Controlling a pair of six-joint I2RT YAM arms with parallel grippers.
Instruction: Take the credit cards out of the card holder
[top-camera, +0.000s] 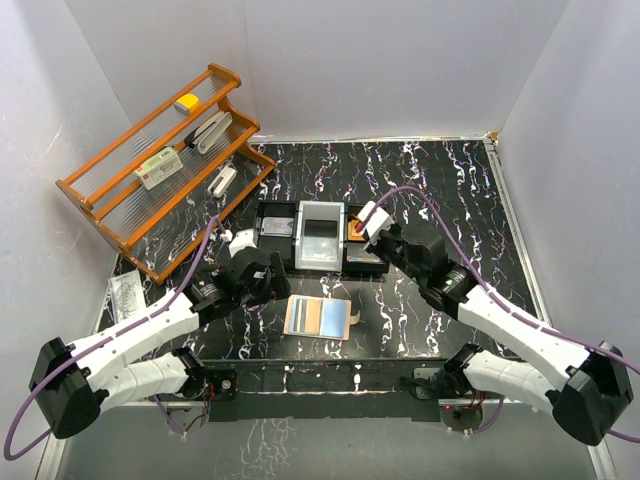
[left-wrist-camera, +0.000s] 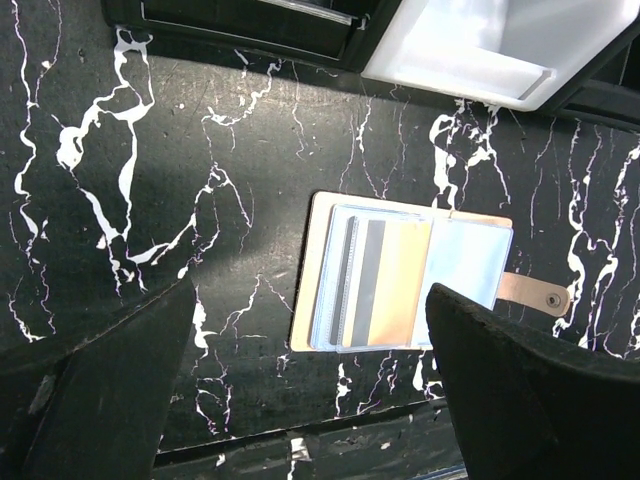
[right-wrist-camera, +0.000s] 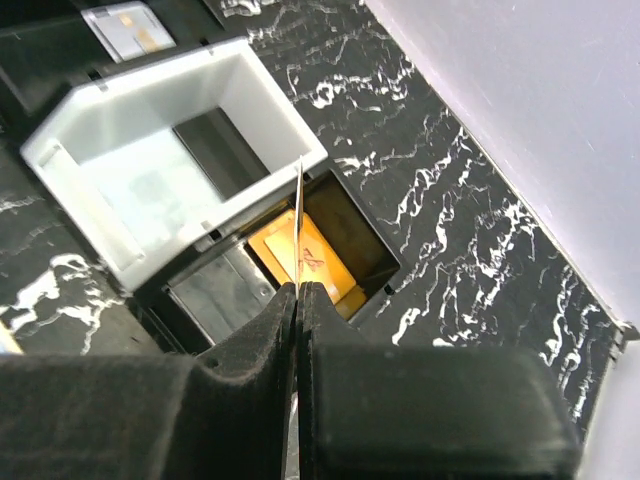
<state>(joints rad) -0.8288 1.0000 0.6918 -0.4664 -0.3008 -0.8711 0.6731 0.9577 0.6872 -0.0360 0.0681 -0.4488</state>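
One card holder (left-wrist-camera: 305, 270) lies open on your surface (top-camera: 450, 200), with at least two overlapping cards (left-wrist-camera: 390, 280) in it. At its 10 o'clock, your left fingers (left-wrist-camera: 100, 400) hang spread wide and empty. Farther off at 12 o'clock, your right fingers (right-wrist-camera: 250, 340) pinch one card (right-wrist-camera: 300, 215) edge-on over the 3 o'clock compartment of the tray (top-camera: 264, 212), where one orange card (right-wrist-camera: 325, 268) lies.

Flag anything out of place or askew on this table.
Nothing is spilled or damaged. The card holder lies open with its credit cards loosely stacked, slightly askew of one another. The right gripper pinches one card edge-up above the right compartment of the tray.
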